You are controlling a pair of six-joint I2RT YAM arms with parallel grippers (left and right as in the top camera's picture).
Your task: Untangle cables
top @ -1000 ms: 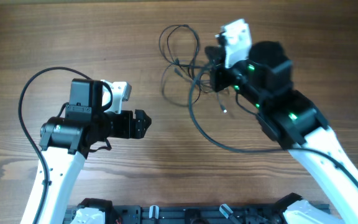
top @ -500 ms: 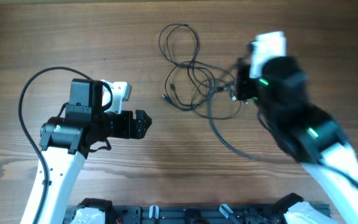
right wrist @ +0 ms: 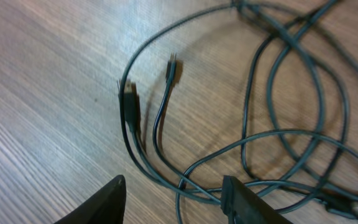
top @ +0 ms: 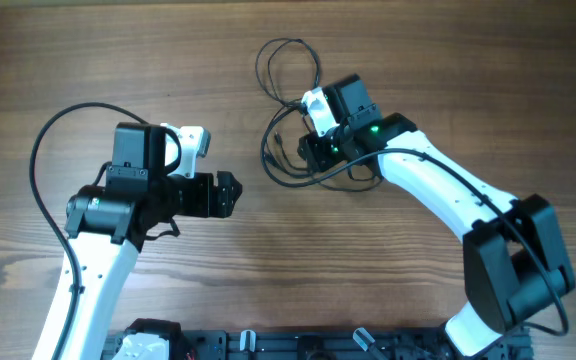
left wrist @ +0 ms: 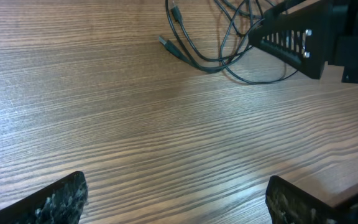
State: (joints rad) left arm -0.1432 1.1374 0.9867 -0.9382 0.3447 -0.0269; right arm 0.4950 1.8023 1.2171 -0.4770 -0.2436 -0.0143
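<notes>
Cables [top: 290,104]: still tangled on the table [top: 88,60], right gripper [top: 308,150] newly returned over them, jaws just parted and empty, ready to re-grip; left gripper [top: 230,193] open, well apart

In front of our left gripper [top: 230,193] the table [left wrist: 104,124] is free; farther ahead, the cables [left wrist: 168,45] and right gripper [top: 310,150] block.
</notes>
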